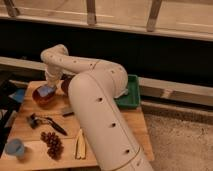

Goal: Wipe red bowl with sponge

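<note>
— Starting with the single camera view: where is the gripper (50, 84)?

— Left of frame centre, at the end of the white arm (95, 100), hanging right over the red bowl (44, 96). Jaws pressed together on the sponge (45, 90).

— And the sponge itself?

— Pale blue-grey pad, lying inside the red bowl, just under the gripper. Touching the bowl's inner surface, as far as can be made out.

— Position of the bowl?

— Left part of the frame, on the wooden table (30, 150), near its far left corner. Orange-red, shallow, upright.

— Anything close by it?

— Purple bowl (64, 86) just to the right, mostly hidden behind the arm. Blue flat thing (18, 95) at the table's left edge, well left of the red bowl.

— Lower down in the frame?

— Black-handled utensil (46, 122) lying across the left middle of the table. Bunch of dark grapes (51, 143) below it. Banana (80, 146) just right of the grapes, lying lengthwise. Pale blue cup (15, 148) at lower left corner, upright.

— Right side?

— Green tray (131, 96) at the table's far right edge, partly behind the arm. Grey floor (180, 140) beyond. Dark wall and railing along the top.
</note>
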Robot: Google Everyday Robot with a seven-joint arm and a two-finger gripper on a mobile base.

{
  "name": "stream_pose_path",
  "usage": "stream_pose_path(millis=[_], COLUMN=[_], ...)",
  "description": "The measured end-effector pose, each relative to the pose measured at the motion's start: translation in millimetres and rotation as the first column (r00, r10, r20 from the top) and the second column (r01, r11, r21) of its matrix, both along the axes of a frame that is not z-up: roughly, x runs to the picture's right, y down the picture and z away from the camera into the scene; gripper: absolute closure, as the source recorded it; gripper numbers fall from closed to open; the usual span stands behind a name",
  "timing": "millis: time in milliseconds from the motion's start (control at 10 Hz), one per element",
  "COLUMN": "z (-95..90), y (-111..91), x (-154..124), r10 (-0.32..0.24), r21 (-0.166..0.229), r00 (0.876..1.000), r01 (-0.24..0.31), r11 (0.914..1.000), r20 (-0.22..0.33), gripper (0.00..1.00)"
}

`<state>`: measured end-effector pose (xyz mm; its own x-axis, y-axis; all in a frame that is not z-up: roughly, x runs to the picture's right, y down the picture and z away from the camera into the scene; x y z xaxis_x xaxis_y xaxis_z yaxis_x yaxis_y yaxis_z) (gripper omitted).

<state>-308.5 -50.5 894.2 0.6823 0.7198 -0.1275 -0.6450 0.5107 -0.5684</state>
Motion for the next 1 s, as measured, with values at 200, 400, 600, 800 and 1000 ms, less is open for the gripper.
stream_pose_path(millis=[200, 400, 600, 800, 1000], z=[-3.4, -17.4, -30.2, -34.1, -27.2], y=[-11.2, -10.0, 2.7, 14.2, 13.7], x=[-16.6, -27.6, -26.6, -13.8, -12.1], r10=[0.007, -0.001, -0.022, -0.042, -0.057], r21=[0.025, 0.033, 0.019, -0.012, -0.020], r00=[0.999, 0.997, 0.996, 0.995, 0.995], r01=[-0.008, -0.001, 0.020, 0.043, 0.059], r11=[0.9997, 0.9995, 0.9996, 0.9990, 0.9981], r20=[0.037, 0.073, 0.091, 0.086, 0.081], gripper=[1.00, 1.00, 1.00, 1.00, 1.00])
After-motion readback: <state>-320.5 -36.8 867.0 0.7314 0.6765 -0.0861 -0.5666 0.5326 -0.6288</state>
